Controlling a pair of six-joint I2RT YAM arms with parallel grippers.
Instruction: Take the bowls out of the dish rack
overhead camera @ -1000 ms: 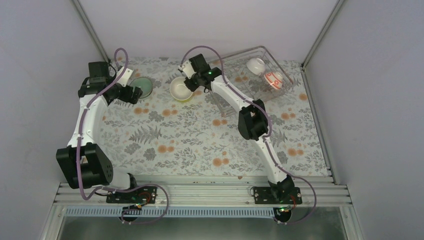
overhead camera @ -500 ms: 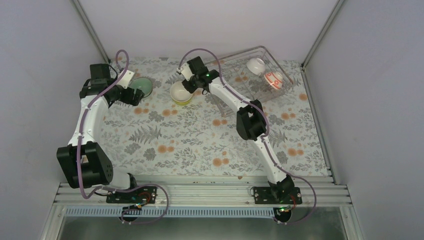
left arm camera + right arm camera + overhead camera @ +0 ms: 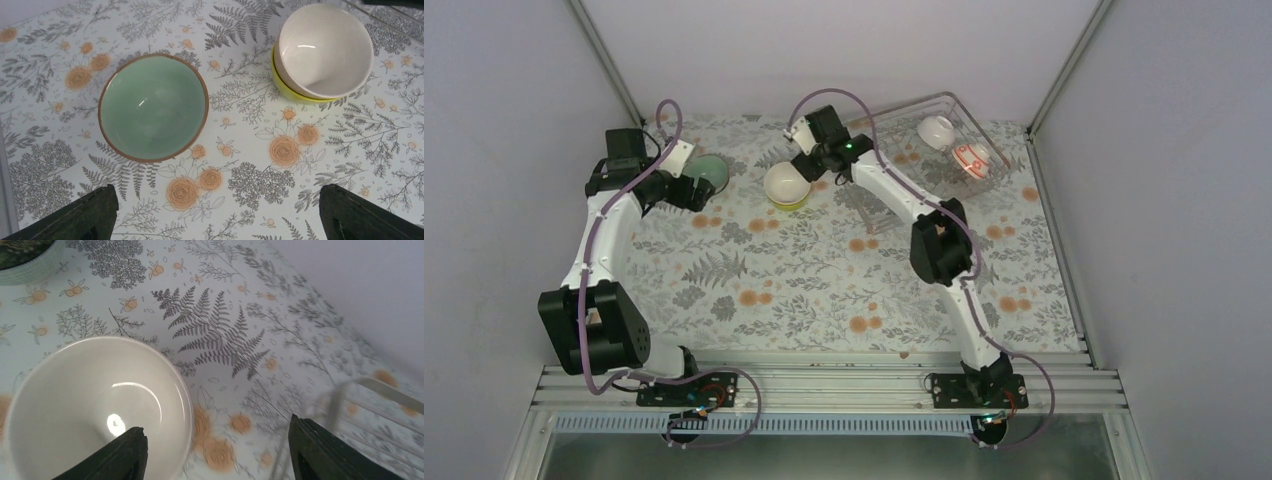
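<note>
A cream bowl (image 3: 785, 182) (image 3: 325, 47) (image 3: 95, 405) sits nested in a yellow-green bowl (image 3: 792, 201) (image 3: 289, 93) on the flowered tablecloth. My right gripper (image 3: 810, 167) (image 3: 215, 455) hangs open just right of it, one finger over the bowl's inside and the rim loose between the fingers. A mint green bowl (image 3: 710, 171) (image 3: 153, 107) rests on the cloth to the left. My left gripper (image 3: 694, 189) (image 3: 220, 215) is wide open beside it and holds nothing. The dish rack (image 3: 894, 118) at the back right holds a white bowl (image 3: 936, 130) and a red-orange patterned bowl (image 3: 970, 160).
Grey walls close in the table at the back and both sides. A blurred rack wire (image 3: 345, 395) shows at the right of the right wrist view. The mint bowl's outer edge (image 3: 30, 265) shows at the top left of that view.
My right gripper has opened and let go of the cream bowl, which now rests in the yellow-green bowl; the wrist has drawn back slightly to the right. The left arm has hardly moved.
</note>
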